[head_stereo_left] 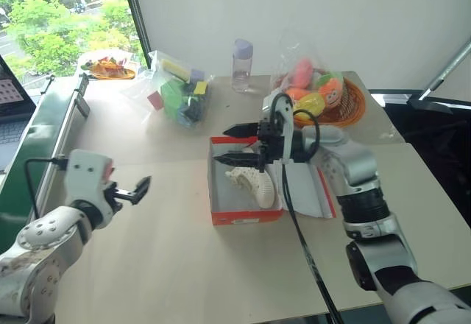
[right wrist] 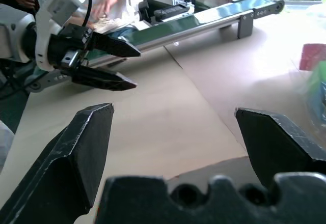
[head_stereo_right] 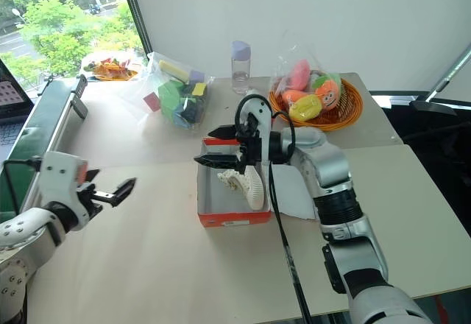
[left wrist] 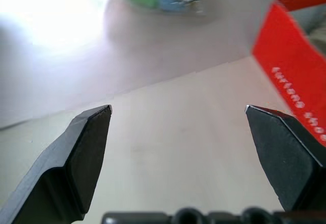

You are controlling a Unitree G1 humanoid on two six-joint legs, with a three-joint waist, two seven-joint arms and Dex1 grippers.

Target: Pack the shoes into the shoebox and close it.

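I see the tabletop [head_stereo_left: 169,265] with the shoebox [head_stereo_left: 243,216] near its middle, lid folded out flat on the right. The shoes [head_stereo_left: 254,184] lie inside the box. My right tool [head_stereo_left: 239,145] hangs just above the box's far end and over the shoes, pointing left, fingers spread wide and holding nothing. My left tool [head_stereo_left: 140,189] is well off to the left of the box above bare tabletop, also wide open and empty. A basket [head_stereo_left: 352,110] stands behind the box.
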